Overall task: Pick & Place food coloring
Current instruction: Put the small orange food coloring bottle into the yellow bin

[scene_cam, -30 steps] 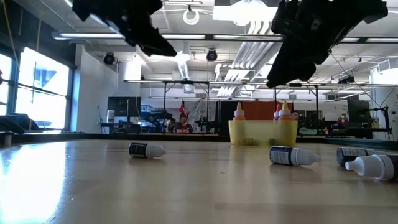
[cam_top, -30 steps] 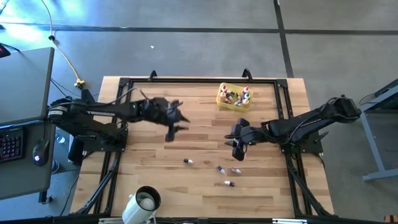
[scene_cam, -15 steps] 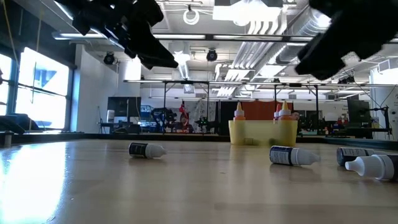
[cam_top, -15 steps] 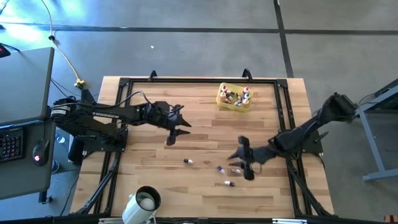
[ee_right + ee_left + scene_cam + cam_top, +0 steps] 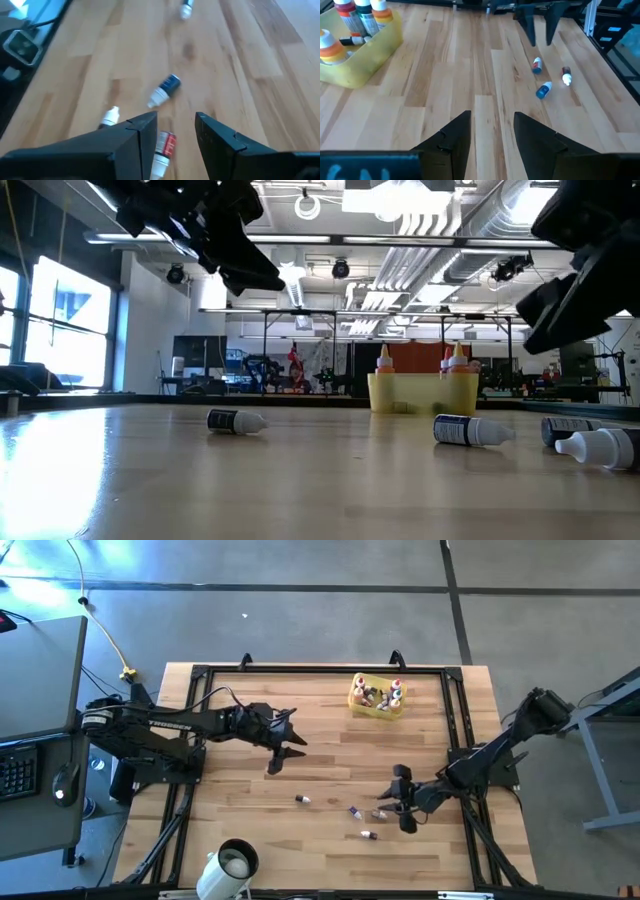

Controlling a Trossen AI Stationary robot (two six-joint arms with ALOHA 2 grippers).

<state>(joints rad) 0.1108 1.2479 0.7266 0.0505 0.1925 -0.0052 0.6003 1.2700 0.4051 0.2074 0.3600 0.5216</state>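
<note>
Several small food coloring bottles lie on their sides on the wooden table: one with a blue label (image 5: 164,91), one with a red label (image 5: 162,147), one white-capped (image 5: 109,117), and one apart to the left (image 5: 302,800). More bottles stand in the yellow tray (image 5: 377,696). My right gripper (image 5: 393,802) is open just over the loose bottles. In its wrist view (image 5: 175,125) the red-labelled bottle lies between and below the fingers, untouched. My left gripper (image 5: 286,746) is open and empty above the table's middle left.
A white mug (image 5: 230,865) lies at the near left edge. A black frame (image 5: 455,720) runs along the table's sides. Bare wood lies between the tray and the loose bottles (image 5: 340,755).
My right gripper has swung from the table's middle toward the near edge and come down over the loose bottles, staying open. My left gripper has shifted slightly toward the near edge, then held still. The bottles have not moved.
</note>
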